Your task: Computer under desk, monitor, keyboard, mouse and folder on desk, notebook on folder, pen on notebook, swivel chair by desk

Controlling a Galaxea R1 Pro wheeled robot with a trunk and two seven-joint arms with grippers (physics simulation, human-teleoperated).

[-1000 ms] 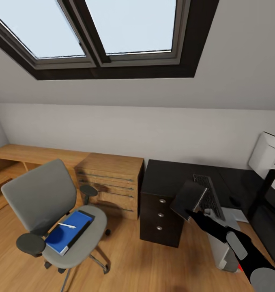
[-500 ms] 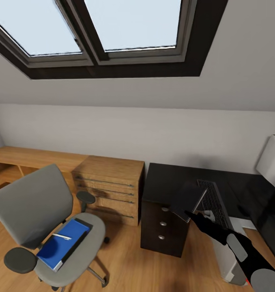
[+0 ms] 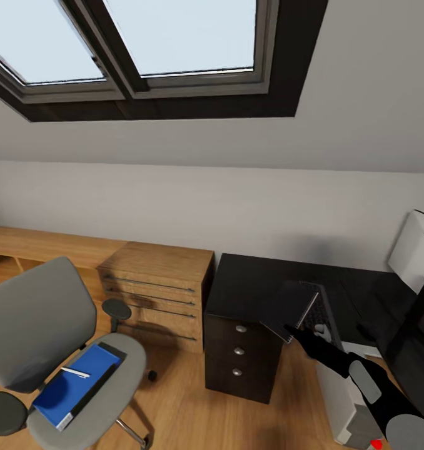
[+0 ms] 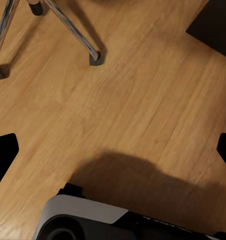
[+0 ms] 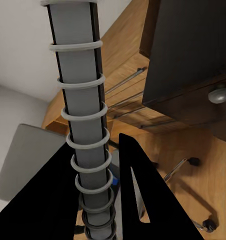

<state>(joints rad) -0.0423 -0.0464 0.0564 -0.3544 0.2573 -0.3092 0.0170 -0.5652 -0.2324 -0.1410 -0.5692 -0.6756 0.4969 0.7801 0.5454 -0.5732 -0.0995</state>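
Gripping a dark spiral-bound notebook [image 3: 291, 308], the right gripper [image 3: 294, 329] is clamped on its lower edge, holding it tilted above the near edge of the desk [image 3: 256, 281], at roughly 4 o'clock in the head view. In the right wrist view the notebook's [image 5: 80, 120] grey spine with its wire rings runs straight up between the black fingers [image 5: 135, 200], which are pinched on it. The keyboard [image 3: 321, 315] lies on the glossy black desk top just behind the notebook, partly hidden by it. The monitor [image 3: 417, 250] shows its white back at 3 o'clock, on its thin black stand [image 3: 415, 315] on the desk. The computer [image 3: 346, 406] stands on the floor at 5 o'clock, under the desk. The desk's three-drawer unit [image 3: 240, 359] sits centre-low, touching or just beside the oak chest [image 3: 156, 290] at its 9 o'clock side. The swivel chair [image 3: 43, 350] is at 7 o'clock, well apart from the desk, with the blue folder [image 3: 68, 387] flat on its seat and a pen [image 3: 74, 372] lying on the folder. The left gripper [image 4: 113, 150] has fingers spread wide apart, nothing between them, over bare wooden floor [image 4: 143, 100]; chrome chair legs [image 4: 75, 32] and a castor are in that view.
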